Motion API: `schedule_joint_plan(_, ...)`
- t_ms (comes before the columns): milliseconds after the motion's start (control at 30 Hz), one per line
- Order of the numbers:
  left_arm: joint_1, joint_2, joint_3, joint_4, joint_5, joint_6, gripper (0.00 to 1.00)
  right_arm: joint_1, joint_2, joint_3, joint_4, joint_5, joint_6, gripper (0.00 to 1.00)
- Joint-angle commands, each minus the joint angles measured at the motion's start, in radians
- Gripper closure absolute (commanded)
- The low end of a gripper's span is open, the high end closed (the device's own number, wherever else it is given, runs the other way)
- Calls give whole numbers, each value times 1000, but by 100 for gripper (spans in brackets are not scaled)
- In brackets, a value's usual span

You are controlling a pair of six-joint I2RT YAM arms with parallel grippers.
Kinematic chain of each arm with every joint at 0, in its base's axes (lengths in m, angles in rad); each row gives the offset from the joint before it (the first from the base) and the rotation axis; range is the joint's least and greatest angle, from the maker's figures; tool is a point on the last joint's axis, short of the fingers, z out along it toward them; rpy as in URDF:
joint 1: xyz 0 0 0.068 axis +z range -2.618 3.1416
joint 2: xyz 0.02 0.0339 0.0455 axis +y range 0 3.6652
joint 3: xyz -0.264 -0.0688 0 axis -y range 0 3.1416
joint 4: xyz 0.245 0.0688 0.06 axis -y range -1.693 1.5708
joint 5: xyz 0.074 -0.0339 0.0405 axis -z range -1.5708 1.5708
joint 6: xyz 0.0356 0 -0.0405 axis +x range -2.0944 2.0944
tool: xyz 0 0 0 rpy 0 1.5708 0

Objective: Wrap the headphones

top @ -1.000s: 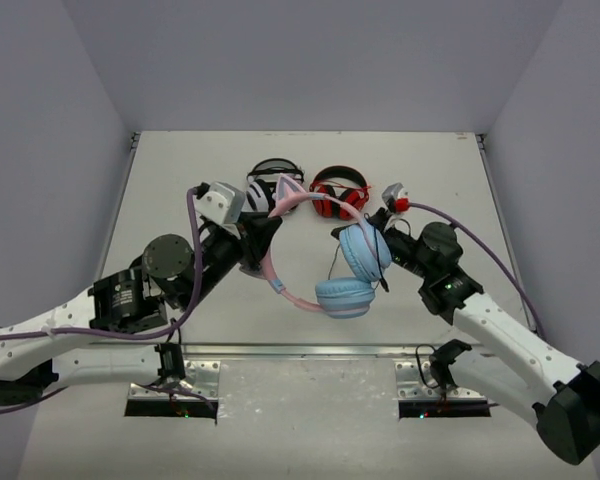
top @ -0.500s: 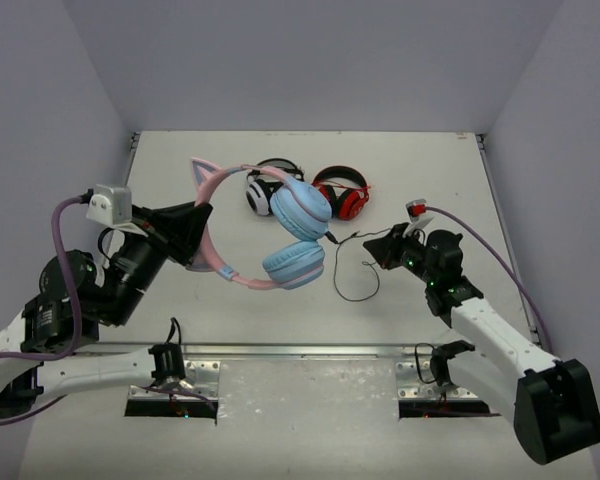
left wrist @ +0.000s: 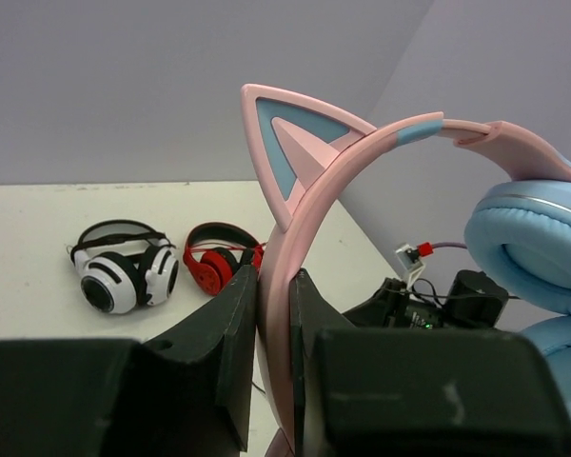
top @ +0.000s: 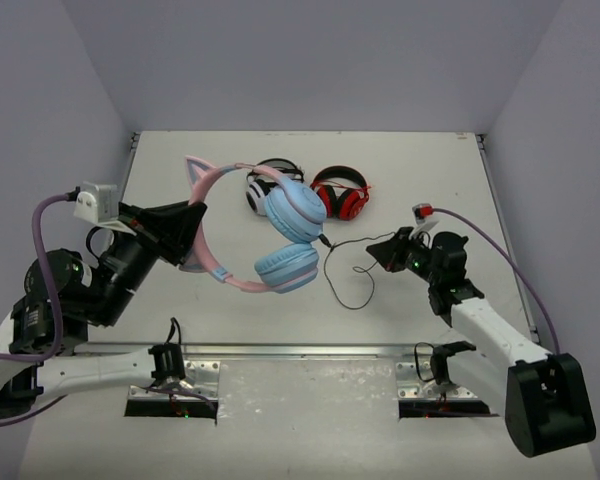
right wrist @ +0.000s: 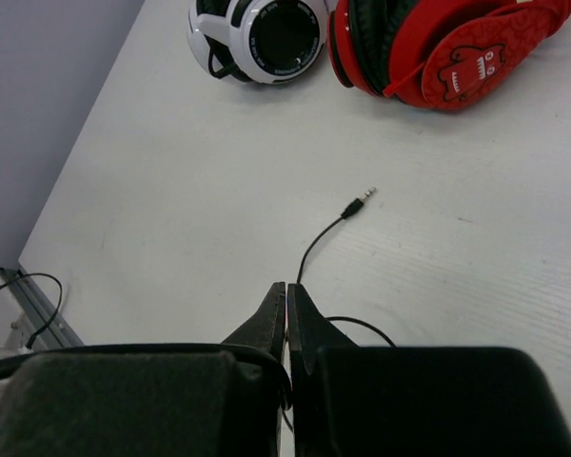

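My left gripper (top: 198, 238) is shut on the pink headband (left wrist: 284, 276) of the headphones and holds them up above the table. The cat ears (top: 196, 172) point to the far left and the light blue ear cups (top: 291, 236) hang to the right. Their thin black cable (top: 342, 272) runs from the cups across to my right gripper (top: 376, 252), which is shut on it low over the table. In the right wrist view the cable passes between the closed fingers (right wrist: 275, 312) and its plug (right wrist: 359, 203) lies on the table ahead.
White-and-black headphones (top: 262, 185) and red-and-black headphones (top: 342, 193) lie side by side at the back middle of the table. Grey walls close in the left, right and far sides. A metal rail (top: 300, 352) runs along the near edge.
My left arm has drawn the headphones further left and a little higher. My right gripper has held its grip on the cable and shifted slightly right, leaving the cable in a slack loop.
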Motion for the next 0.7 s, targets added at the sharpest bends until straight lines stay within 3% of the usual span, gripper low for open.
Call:
schedule_joint_plan(0, -4, -10, 19, 150, -30, -25, 100, -4, -93, 80, -97, 10, -47, 99)
schedule_joint_plan(100, -4, 52, -35, 104, -117, 85, 100, -4, -191, 129, -197, 87, -84, 99)
schedule_joint_plan(300, -4, 128, -167, 47, -113, 177, 100, -4, -317, 303, -378, 188, -198, 99)
schedule_joint_plan(467, -4, 298, -158, -126, -22, 213, 100, -4, -357, 423, -459, 206, -276, 99)
schedule_joint_plan(667, -4, 430, -207, -132, 196, 250, 100, -4, -303, 553, -518, 61, -322, 99)
